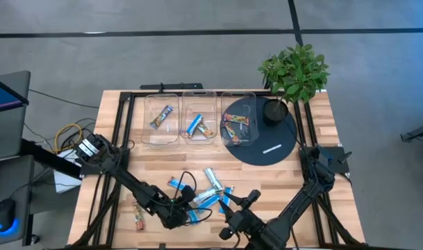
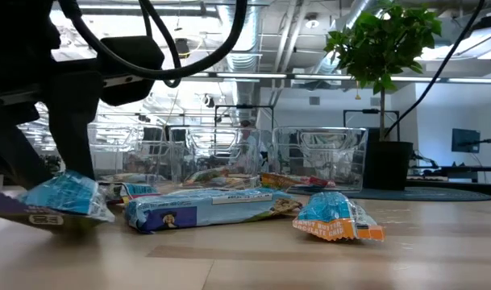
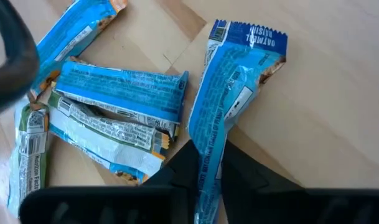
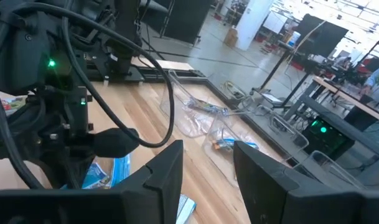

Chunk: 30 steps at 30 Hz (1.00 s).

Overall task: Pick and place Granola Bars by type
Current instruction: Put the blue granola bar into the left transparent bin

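Several blue-wrapped granola bars lie in a loose pile near the table's near edge; the low view shows them flat on the wood. One orange-red bar lies apart to the left. My left gripper is at the pile, shut on a blue bar. Beside it in the left wrist view lie more blue bars and a silvery-green one. My right gripper hovers open just right of the pile, touching nothing. My left gripper pinches the blue bar between its two fingers at its lower end. The fingers lie along the bar, which stretches away from them to its crimped far end. Whether it is lifted clear of the wood cannot be told.
Three clear bins stand in a row at the far side: the left holds one bar, the middle a blue one and an orange-brown one, the right orange-red ones. The right bin rests on a dark round mat beside a potted plant.
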Available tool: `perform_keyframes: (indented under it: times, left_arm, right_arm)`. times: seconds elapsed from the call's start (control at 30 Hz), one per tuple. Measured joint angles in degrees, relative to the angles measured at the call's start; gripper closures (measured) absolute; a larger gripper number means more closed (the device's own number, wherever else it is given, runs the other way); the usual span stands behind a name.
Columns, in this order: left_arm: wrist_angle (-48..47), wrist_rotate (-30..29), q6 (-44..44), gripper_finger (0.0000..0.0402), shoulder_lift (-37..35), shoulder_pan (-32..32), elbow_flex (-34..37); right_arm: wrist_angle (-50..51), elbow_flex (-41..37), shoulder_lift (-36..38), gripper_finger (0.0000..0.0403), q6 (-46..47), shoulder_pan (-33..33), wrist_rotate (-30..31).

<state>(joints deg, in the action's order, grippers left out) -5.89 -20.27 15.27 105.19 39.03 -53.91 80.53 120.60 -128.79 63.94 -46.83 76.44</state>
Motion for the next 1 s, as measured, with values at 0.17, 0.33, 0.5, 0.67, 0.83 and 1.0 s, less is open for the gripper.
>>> perform_keyframes:
  times: [0.17, 0.33, 0.5, 0.67, 0.83, 1.0]
  left_arm:
    - [-3.8, -0.4, -0.6, 0.0363, 0.0, 1.1, -2.8]
    - [-12.8, -6.2, -1.4, 0.0362, -0.1, 3.0, -8.4]
    - [-29.8, -20.1, -6.1, 0.0362, -0.1, 3.8, -14.1]
    - [-53.7, -37.6, -19.8, 0.0361, -0.2, 3.5, -18.0]
    - [-84.2, -47.9, -47.7, 0.0361, -0.2, 2.0, -21.0]
    - [-81.4, -48.8, -51.4, 0.0361, -6.9, -3.2, -19.1]
  right_arm:
    - [0.0, 0.0, 0.0, 0.0270, 0.0, 0.0, 0.0]
    - [0.0, 0.0, 0.0, 0.0269, 0.0, 0.0, 0.0]
    - [0.0, 0.0, 0.0, 0.0270, 0.0, 0.0, 0.0]
    - [0.0, 0.0, 0.0, 0.0269, 0.0, 0.0, 0.0]
    - [-0.1, 0.0, 0.0, 0.0270, 0.0, 0.1, 0.0]
    - [-0.5, 0.0, 0.0, 0.0269, 0.1, 0.7, -0.1]
